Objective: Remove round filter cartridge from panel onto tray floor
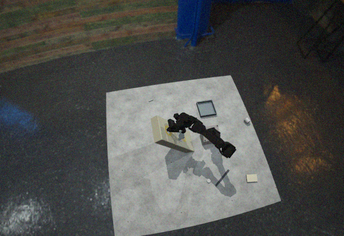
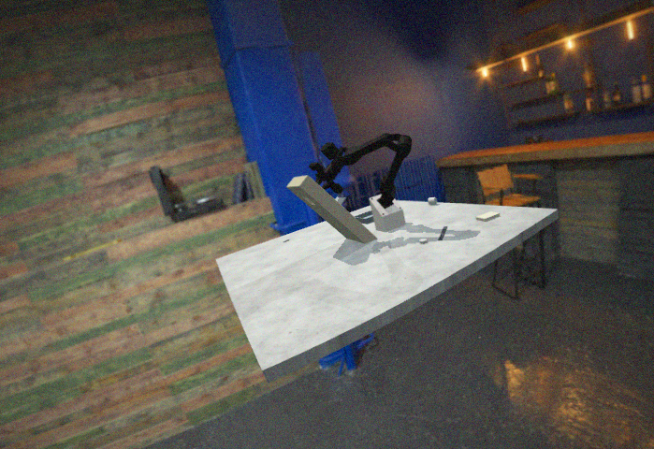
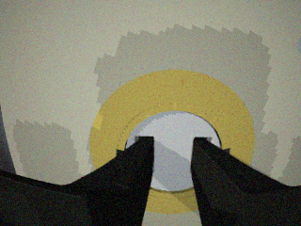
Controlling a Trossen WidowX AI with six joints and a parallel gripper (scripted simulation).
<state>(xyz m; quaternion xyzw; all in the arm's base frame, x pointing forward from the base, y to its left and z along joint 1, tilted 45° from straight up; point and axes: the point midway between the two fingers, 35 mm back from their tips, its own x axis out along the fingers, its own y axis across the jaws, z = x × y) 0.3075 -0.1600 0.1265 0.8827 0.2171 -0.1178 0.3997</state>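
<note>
The round filter cartridge [image 3: 172,171] shows a pale face inside the yellow ring [image 3: 176,89] of the beige service panel [image 1: 156,131] [image 2: 332,211] [image 3: 52,56]. The panel leans on the table. My gripper [image 3: 172,143] [image 1: 169,129] is shut on the cartridge, its two fingertips at opposite sides of the face, where they hide the slots. Dark notches in the ring's inner edge show just beside the fingers. How far the face stands out from the ring cannot be told. The tray [image 1: 206,108] [image 2: 363,215] is shallow, with a dark rim and an empty grey-blue floor, behind the arm.
A pale grey-blue piece [image 1: 181,135] stands out from the panel's lower part. The arm's base [image 2: 388,218] is right of the panel. A dark bar [image 1: 222,177], a small white disc [image 1: 208,180], a cream block [image 1: 251,178] and a white cylinder [image 1: 246,120] lie on the table.
</note>
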